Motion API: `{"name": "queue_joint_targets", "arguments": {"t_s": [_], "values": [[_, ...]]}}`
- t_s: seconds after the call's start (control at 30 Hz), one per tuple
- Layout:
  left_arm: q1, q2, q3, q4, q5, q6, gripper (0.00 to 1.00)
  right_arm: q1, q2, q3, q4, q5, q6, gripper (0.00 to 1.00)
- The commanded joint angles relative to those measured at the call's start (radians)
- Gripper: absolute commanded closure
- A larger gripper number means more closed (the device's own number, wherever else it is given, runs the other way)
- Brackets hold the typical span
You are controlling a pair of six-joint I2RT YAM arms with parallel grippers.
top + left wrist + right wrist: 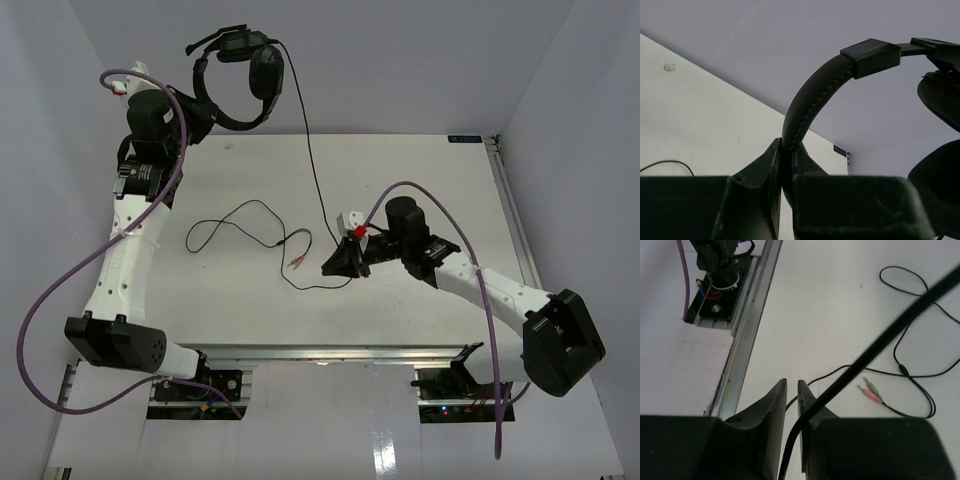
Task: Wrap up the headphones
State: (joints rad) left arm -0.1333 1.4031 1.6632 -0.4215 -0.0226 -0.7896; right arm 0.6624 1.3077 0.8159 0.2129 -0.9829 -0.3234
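The left gripper point(787, 161) was closed tight on the headphones point(240, 82), its two jaws pressed against either side of the padded headband point(812, 102) near one end of the arc. In the left wrist view the headband rose out of the jaws and curved up to the right, where the dark ear cups point(940, 95) hung at the edge of the picture. From above, the left gripper point(207, 112) held the headset raised over the far left corner of the tabletop point(430, 180), well apart from the right arm.

A thin black cable point(312, 160) dropped from the headset and ran in a nearly straight line over the tabletop to the right gripper point(333, 268), which was raised near the middle. In the right wrist view the right gripper point(792, 390) had its jaws drawn almost together, leaving only a thin slot. The cable point(880, 340) came in slantwise from the upper right, crossed the front of one finger and went on out at the bottom of the picture, in front of the jaws and not between them.

Beyond the right gripper, the rest of the cable lay slack on the tabletop in loose loops to the gripper's left. The small coloured plugs point(871, 391) rested flat on the surface below and to the side of the jaws, not touching them; from above the plugs point(297, 263) lay between the loops and the right gripper
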Motion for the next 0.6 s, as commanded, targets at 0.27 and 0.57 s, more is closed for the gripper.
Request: {"name": "queue_joint_targets", "arguments": {"t_s": [0.27, 0.57], "values": [[-0.151, 0.25, -0.002, 0.066, -0.28, 0.341, 1.0, 0.177, 0.027, 0.33, -0.621, 0.955, -0.518, 0.92], [-0.304, 0.321, -0.137, 0.111, -0.293, 0.627, 1.0, 0.181, 0.041, 0.404, -0.397, 1.564, -0.903, 0.92]]}}
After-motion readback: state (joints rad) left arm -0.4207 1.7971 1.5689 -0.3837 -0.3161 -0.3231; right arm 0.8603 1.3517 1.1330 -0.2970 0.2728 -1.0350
